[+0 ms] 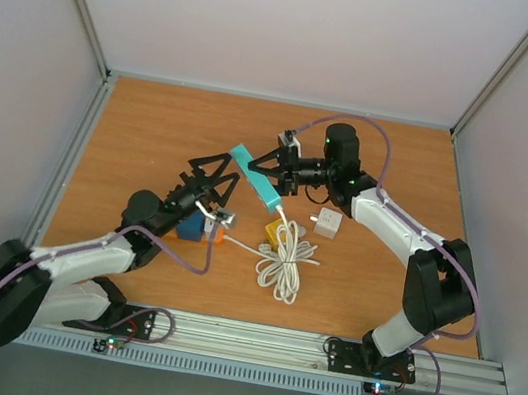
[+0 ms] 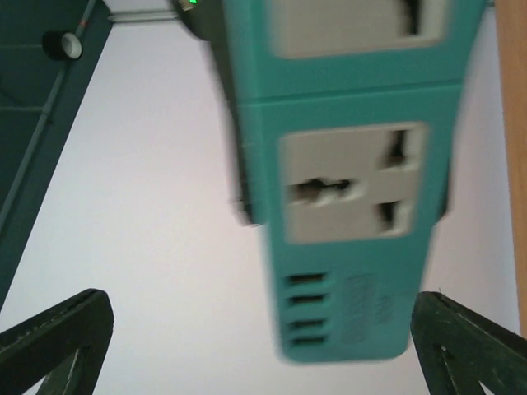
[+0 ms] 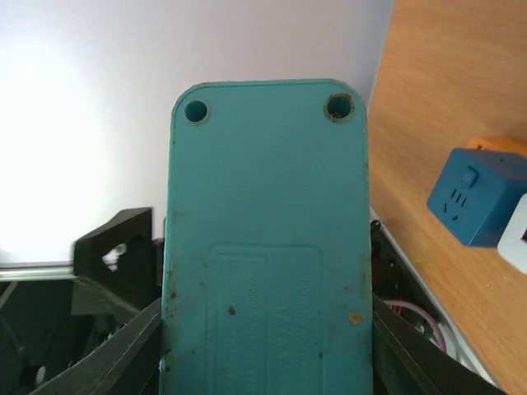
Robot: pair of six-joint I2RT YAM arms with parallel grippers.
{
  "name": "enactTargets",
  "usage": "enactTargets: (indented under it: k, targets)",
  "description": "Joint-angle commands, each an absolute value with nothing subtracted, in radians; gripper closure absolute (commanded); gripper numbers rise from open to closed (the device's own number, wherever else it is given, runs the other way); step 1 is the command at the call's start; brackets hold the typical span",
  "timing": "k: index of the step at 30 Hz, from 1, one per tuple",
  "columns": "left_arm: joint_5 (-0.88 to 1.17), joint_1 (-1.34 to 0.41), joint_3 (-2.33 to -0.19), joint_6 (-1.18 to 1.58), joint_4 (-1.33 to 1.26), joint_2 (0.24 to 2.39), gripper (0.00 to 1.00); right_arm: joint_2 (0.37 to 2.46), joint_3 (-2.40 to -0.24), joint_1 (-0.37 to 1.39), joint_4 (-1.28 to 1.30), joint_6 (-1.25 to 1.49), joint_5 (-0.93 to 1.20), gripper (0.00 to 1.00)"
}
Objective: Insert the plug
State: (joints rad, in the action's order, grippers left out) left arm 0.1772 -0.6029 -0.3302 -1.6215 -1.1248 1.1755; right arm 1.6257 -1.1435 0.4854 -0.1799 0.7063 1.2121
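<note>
Dark fingers [image 2: 62,333] of the left end effector [image 1: 216,179] frame the left wrist view, spread wide with nothing between them. They face the socket side of the teal power strip [image 2: 354,189]. The right end effector [image 1: 273,171] is clenched on that strip from its back side and appears to hold it tilted up off the counter [image 1: 154,128].

What looks like the plug [image 1: 226,218] is a small pale piece lying on the counter below the strip and close to the left end effector, though it is too small to be sure of. A white cord [image 1: 283,262] lies coiled just beyond it, under the strip's lower end. A blue cube [image 1: 190,226] sits beside the plug, and a white cube [image 1: 328,223] rests on the far side of the coil from it.

The step in hand seems to be passing the strip from the right end effector to the left. To do it well, the left end effector should take hold of the strip, with the sockets left clear. Later, the prongs should be squared to the slots, and the push should go straight along the socket's axis while the left arm braces the strip.

No box, tray or bin shows. The nearest thing to a container is the strip itself. Its fully visible socket [image 2: 354,183] is empty, and so is the row of small ports [image 2: 306,306] near the strip's end.
</note>
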Motion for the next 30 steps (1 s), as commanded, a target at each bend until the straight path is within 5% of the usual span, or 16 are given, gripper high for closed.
enactTargets:
  k: [1,5,12,17,24,30]
  targets:
    - [0.153,-0.604,-0.413,-1.304,-0.859,0.939,0.00,1.529,-1.242,0.487,-0.148,0.640,1.116,0.90]
    - [0.216,-0.588,-0.590,-0.973,-0.403,0.845,0.00,1.454,-1.263,0.486,-0.243,0.612,0.979,0.92]
    - [0.373,-0.575,-0.724,-0.731,-0.088,0.815,0.00,1.443,-1.317,0.485,-0.271,0.634,0.991,0.92]
    - [0.237,-0.575,-0.694,-0.998,-0.187,0.802,0.00,1.583,-1.412,0.484,-0.090,0.764,1.214,0.99]
    - [0.174,-0.572,-0.528,-1.379,-0.570,0.826,0.00,1.543,-1.324,0.495,-0.044,0.761,1.200,0.99]
    - [0.228,-0.572,-0.441,-1.519,-0.645,0.865,0.00,1.572,-1.315,0.536,0.049,0.726,1.178,0.99]
